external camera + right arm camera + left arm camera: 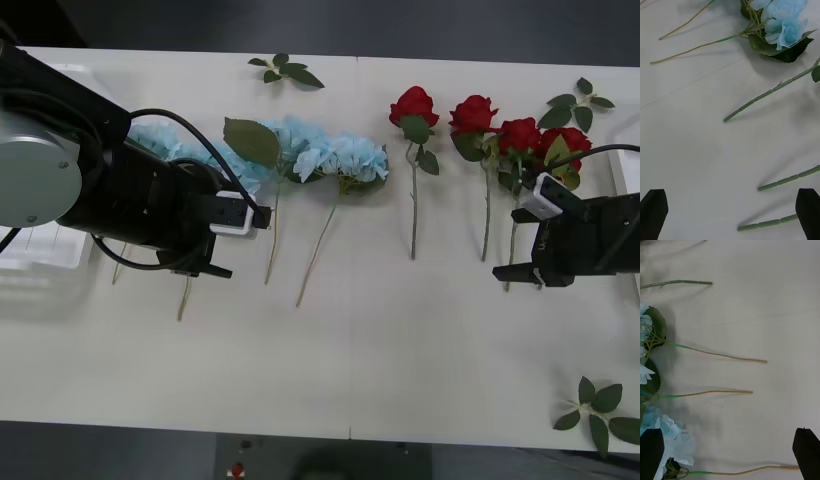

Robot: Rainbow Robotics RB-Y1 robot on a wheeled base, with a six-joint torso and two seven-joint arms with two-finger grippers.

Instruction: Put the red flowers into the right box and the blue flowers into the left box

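Note:
Four red flowers point(473, 113) lie in a row at the right of the table, heads far, stems point(790, 178) toward me. Blue flowers point(330, 155) lie in a row left of centre, their pale heads point(666, 427) and tan stems point(715, 354) close to my left gripper. That left gripper point(240, 243) point(729, 429) hovers open over the leftmost blue stems. My right gripper point(515, 242) point(732, 190) hovers open over the rightmost rose stems. The left box point(30, 250) is mostly hidden under my left arm. The right box point(622, 175) shows as a white rim at the right edge.
Loose green leaf sprigs lie at the far edge point(285, 70), the far right point(580, 100) and the near right corner point(600, 410). The near half of the white table point(350, 360) is bare.

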